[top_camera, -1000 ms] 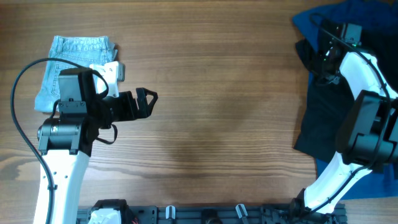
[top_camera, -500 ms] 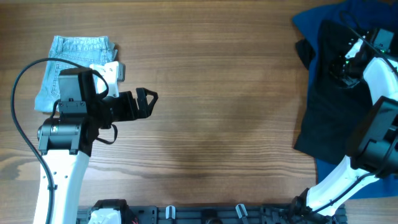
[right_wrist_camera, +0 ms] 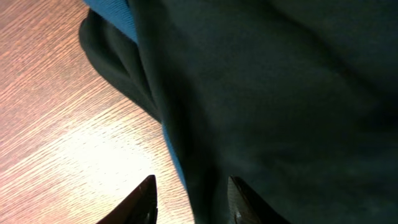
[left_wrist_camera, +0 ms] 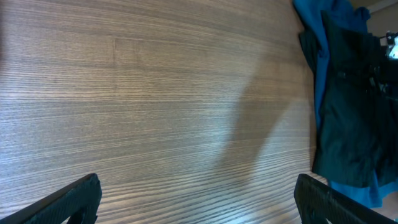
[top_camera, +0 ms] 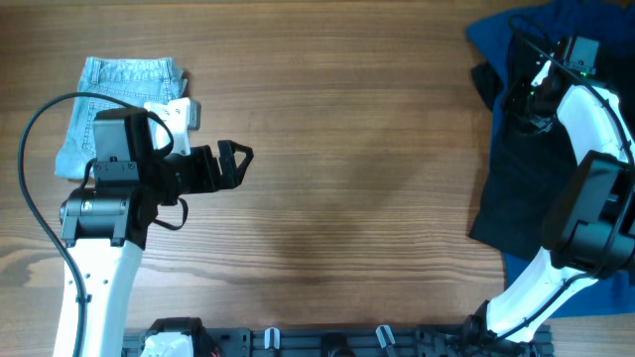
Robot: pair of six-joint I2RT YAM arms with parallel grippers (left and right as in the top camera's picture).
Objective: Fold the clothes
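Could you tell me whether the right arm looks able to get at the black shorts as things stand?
Probably yes: the right end effector hangs directly over the black shorts, jaws parted, with nothing lying between them.

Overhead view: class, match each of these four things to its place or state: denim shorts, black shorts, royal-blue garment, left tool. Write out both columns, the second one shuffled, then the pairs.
Column one
1. denim shorts
2. black shorts
3. royal-blue garment
4. left tool

Column two
A. open, over bare wood of the table
B. at the right edge, partly under another garment
C. at the far left, away from the other clothes
D. lying on top of blue fabric

Pairs: 1-C, 2-D, 3-B, 4-A
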